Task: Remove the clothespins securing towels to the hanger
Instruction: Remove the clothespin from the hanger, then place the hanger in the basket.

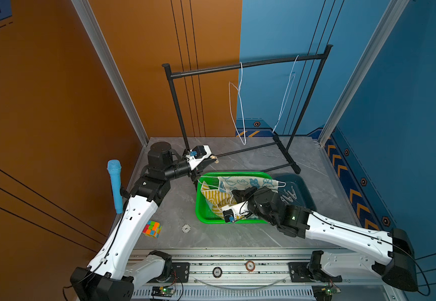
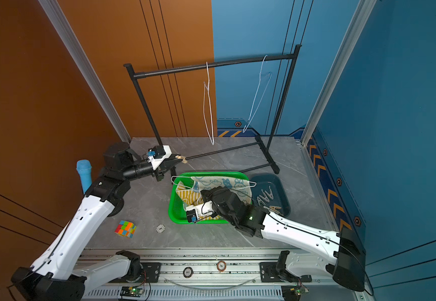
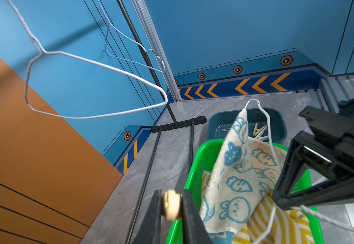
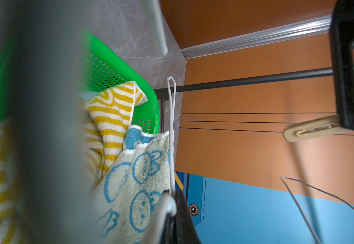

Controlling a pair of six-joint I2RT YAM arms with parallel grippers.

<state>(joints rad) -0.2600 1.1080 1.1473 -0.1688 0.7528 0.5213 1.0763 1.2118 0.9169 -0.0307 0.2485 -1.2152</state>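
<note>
My left gripper (image 1: 211, 159) hangs over the table behind the green basket (image 1: 200, 208), shut on a tan wooden clothespin (image 3: 171, 203) that sticks out past its fingertips. My right gripper (image 4: 171, 211) is above the basket, shut on the white wire hanger (image 4: 171, 118) that carries the cream bunny towel (image 1: 233, 182). The yellow striped towel (image 1: 211, 196) lies crumpled beneath it. More clothespins (image 1: 288, 196) lie in the dark blue tray (image 1: 301, 182) to the basket's right.
The black rack (image 1: 245, 65) stands at the back with two bare wire hangers (image 1: 240, 104) (image 1: 287, 93) on its bar. A Rubik's cube (image 1: 152, 229), a white round token (image 1: 186, 228) and an upright blue microphone (image 1: 115, 185) are at the left front.
</note>
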